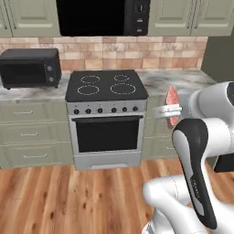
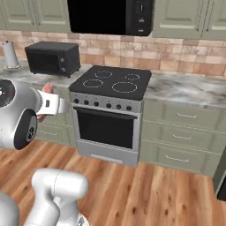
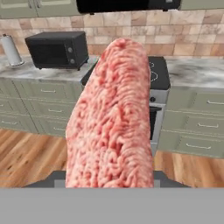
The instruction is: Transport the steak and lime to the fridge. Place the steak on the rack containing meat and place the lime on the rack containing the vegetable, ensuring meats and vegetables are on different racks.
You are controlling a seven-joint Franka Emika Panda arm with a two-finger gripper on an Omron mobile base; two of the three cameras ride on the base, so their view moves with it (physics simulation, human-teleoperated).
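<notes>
The steak (image 3: 113,118) is a raw pink slab standing on edge, and it takes up the middle of the hand view. My gripper (image 1: 170,110) is shut on it and holds it in the air in front of the stove. The left base view shows the steak (image 1: 173,98) sticking out above and below the white fingers. From the right base view a pink edge of the steak (image 2: 46,89) peeks past the hand (image 2: 54,104). The lime and the fridge's racks are out of view.
A black-topped stove (image 1: 107,87) with an oven door stands straight ahead. A black toaster oven (image 1: 30,68) sits on the marble counter (image 1: 183,81) to its left, near a paper towel roll (image 2: 9,54). A microwave (image 1: 103,17) hangs above. Wooden floor (image 1: 68,196) lies open in front.
</notes>
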